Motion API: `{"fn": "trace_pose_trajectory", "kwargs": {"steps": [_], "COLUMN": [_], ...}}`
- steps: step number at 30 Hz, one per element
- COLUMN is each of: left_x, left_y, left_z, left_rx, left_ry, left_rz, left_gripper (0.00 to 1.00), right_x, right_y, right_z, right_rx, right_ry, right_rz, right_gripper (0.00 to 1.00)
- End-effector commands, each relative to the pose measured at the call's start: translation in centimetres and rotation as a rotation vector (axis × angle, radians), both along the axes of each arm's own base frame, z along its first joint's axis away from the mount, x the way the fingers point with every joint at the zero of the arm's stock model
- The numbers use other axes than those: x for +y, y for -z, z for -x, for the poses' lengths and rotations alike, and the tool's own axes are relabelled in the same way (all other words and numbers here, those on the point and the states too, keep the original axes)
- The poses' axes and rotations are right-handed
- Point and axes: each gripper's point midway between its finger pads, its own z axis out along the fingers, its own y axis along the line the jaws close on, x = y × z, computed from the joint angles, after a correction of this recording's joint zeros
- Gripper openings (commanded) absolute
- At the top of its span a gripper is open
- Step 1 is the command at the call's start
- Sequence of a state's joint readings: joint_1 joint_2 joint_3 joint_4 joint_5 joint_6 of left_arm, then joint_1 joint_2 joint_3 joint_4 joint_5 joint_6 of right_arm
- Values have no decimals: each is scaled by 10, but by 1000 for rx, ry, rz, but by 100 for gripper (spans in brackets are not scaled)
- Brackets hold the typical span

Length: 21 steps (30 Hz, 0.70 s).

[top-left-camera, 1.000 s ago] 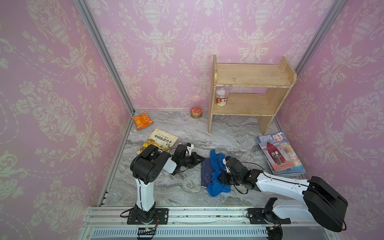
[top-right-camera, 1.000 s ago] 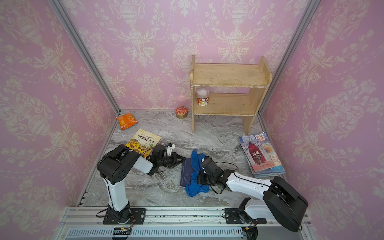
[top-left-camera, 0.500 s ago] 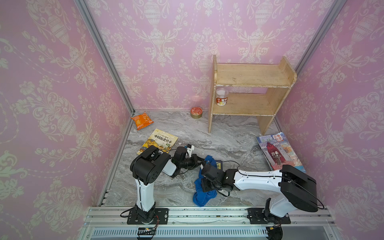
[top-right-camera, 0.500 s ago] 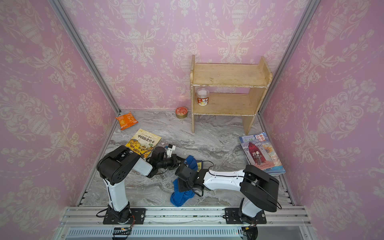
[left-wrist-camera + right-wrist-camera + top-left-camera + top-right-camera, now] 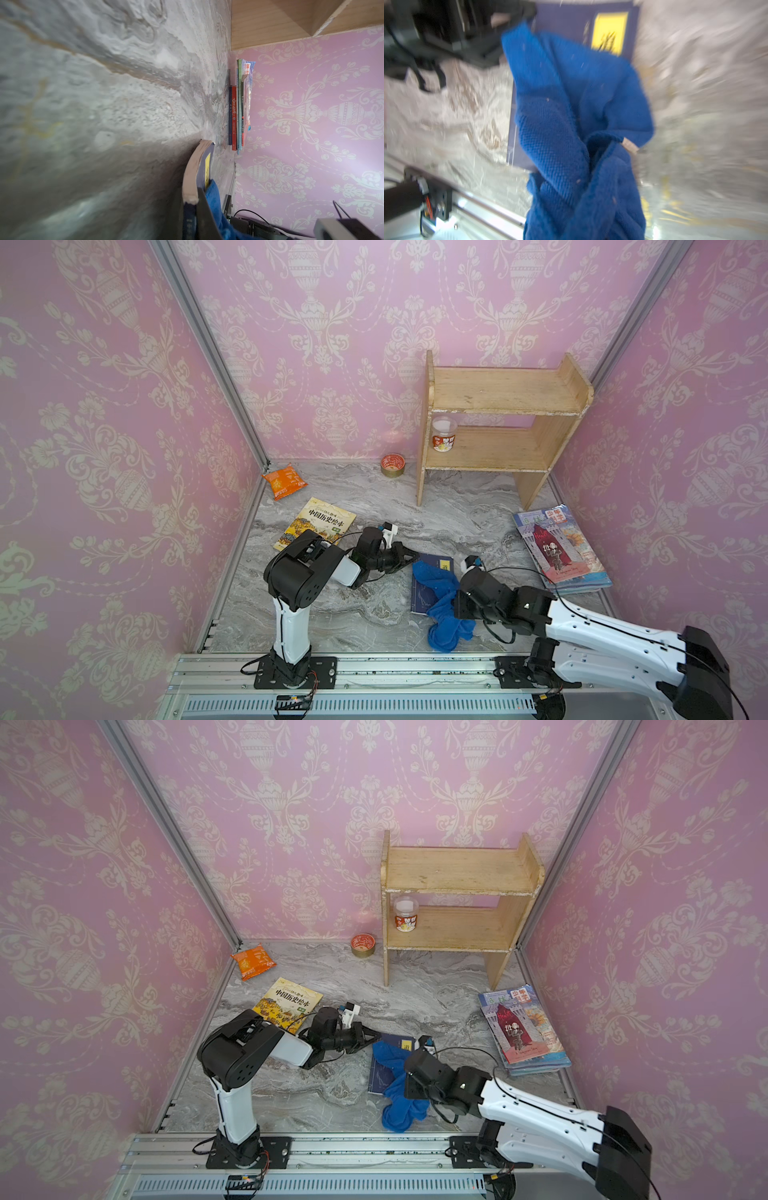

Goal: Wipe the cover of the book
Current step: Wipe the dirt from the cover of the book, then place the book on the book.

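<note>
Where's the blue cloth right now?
Front-centre in both top views: blue cloth draped across the dark blue book, held by the right gripper, its tail on the marble tabletop.

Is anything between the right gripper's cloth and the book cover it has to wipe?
Nothing visible does. The blue cloth held by the right gripper lies directly on the cover of the navy book. The left gripper grips one corner of the book, beside the cloth's far end.
</note>
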<state>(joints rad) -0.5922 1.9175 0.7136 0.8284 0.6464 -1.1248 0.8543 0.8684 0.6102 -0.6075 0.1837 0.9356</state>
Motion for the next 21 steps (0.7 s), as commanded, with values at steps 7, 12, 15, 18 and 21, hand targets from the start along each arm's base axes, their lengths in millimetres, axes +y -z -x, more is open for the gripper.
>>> {"fn": "trace_pose_trajectory", "kwargs": {"steps": [7,12,15,18,21], "left_x": [-125,-195,-230,-263,-298], "left_y": [-135,-186,-191,-192,-181], "left_z": [-37,-62,-76,-90,-99], "left_rx": [-197,-265,-280,-293,-286], "left_ry": [54,53,20,-39,-85], "left_rz": [261,446,513,572,558], "left_gripper": [0,0,0,0,0], "right_x": [-125,-145,-153,-158,-160], "right_y": [-127,-202,-225,-232,-229], "right_z": [-44,-67,-71,-75,-76], "right_rx": [-158,-281,-319,-332,-326], "right_ry": [310,374,410,434,444], "right_rz": [136,52,10,-5,-22], "right_gripper": [0,0,0,0,0]}}
